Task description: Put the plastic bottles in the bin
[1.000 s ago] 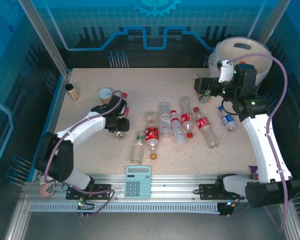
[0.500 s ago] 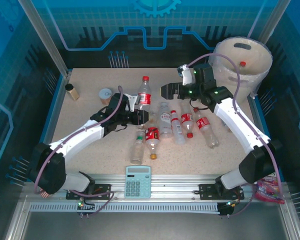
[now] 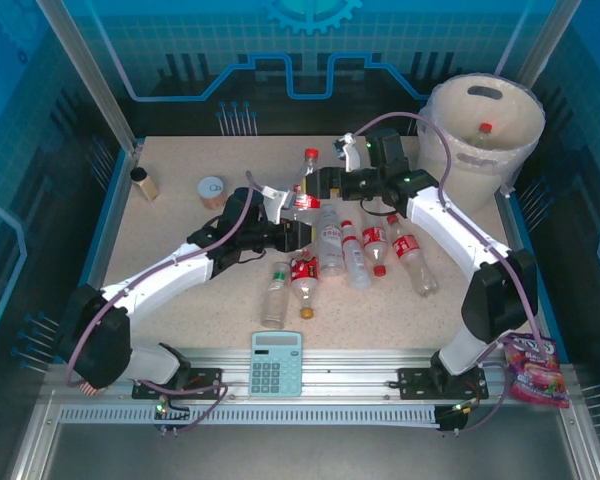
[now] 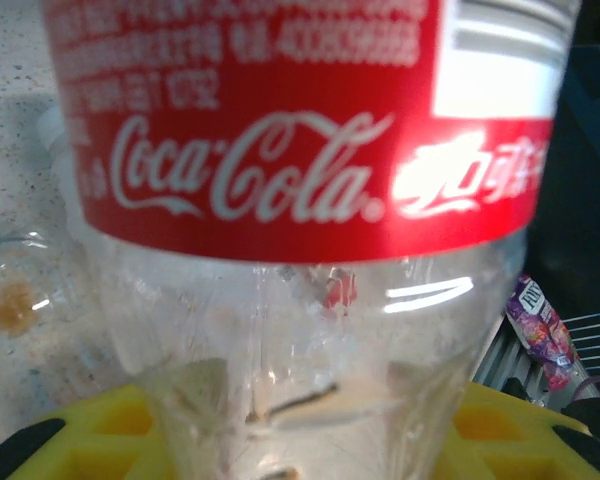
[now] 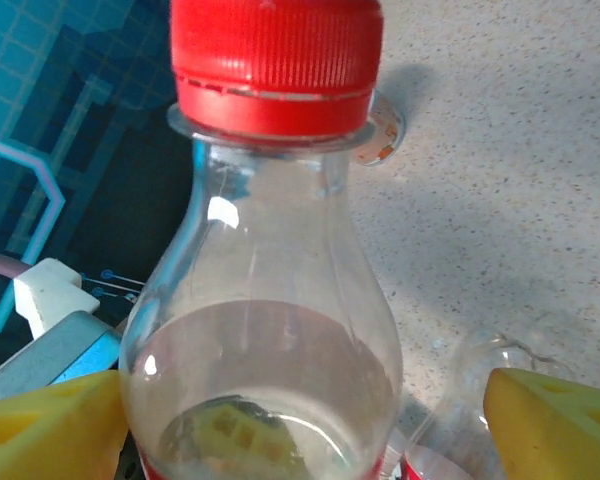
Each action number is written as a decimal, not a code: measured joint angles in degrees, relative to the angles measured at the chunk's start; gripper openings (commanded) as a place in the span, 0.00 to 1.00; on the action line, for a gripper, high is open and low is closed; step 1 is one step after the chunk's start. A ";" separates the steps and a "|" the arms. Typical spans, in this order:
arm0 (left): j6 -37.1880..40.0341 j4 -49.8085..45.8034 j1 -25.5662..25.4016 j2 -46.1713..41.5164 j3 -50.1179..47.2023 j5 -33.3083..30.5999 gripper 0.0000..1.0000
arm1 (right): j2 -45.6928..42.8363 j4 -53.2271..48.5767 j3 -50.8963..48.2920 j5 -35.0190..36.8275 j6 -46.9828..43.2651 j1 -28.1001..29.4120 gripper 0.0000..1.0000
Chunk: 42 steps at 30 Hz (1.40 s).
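Note:
A Coca-Cola bottle (image 3: 307, 175) with a red cap stands upright above the table's middle, and my left gripper (image 3: 298, 230) is shut on its lower body. Its red label (image 4: 280, 130) fills the left wrist view above my left gripper (image 4: 300, 445). My right gripper (image 3: 318, 185) is open, with its yellow fingers (image 5: 50, 430) either side of the same bottle's neck (image 5: 265, 330), the left one at the plastic and the right one clear of it. Several more bottles (image 3: 375, 243) lie on the table. The cream bin (image 3: 510, 105) stands back right with a red-capped bottle (image 3: 485, 130) inside.
A brown jar (image 3: 145, 184) and a tin can (image 3: 211, 188) stand back left. A calculator (image 3: 276, 363) lies on the front rail. A purple snack packet (image 3: 536, 365) sits at the front right edge.
The left gripper lifted a bottle off the table and carried it right to the middle. The right arm swung left from the bin and now straddles that bottle's neck.

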 measured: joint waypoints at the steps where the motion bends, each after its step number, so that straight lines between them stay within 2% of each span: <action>1: -0.04 0.26 -0.13 0.17 0.00 0.02 0.25 | 0.31 0.46 0.02 -0.42 0.39 0.02 0.87; 5: -0.04 1.36 -0.83 1.14 0.00 0.22 0.26 | 1.46 1.86 0.13 -1.44 1.86 0.04 0.82; 12: -0.22 2.05 -1.11 1.86 0.00 0.20 0.26 | 2.19 3.34 0.13 -2.05 3.30 0.31 0.63; 18: -0.22 2.12 -1.11 1.86 0.00 0.09 0.41 | 2.19 3.32 0.13 -1.86 3.30 0.31 0.57; 20: -0.22 2.12 -1.11 1.86 0.00 -0.02 0.51 | 2.19 3.32 0.13 -1.84 3.30 0.31 0.57; 24: -0.44 2.14 -1.11 1.86 0.00 -0.07 0.87 | 2.19 3.10 0.42 -1.40 2.91 0.31 0.55; 26: -0.35 2.21 -1.16 1.86 -0.04 -0.24 0.99 | 2.19 2.62 0.92 -0.90 2.62 0.28 0.54; 34: -0.04 2.12 -1.16 -0.57 -2.19 -1.40 0.99 | 2.19 -1.86 7.28 2.97 -1.75 -0.70 0.52; 42: -0.02 1.60 -1.16 -3.87 -4.81 -3.34 0.99 | 0.70 -9.25 19.76 11.72 -9.92 -8.44 0.44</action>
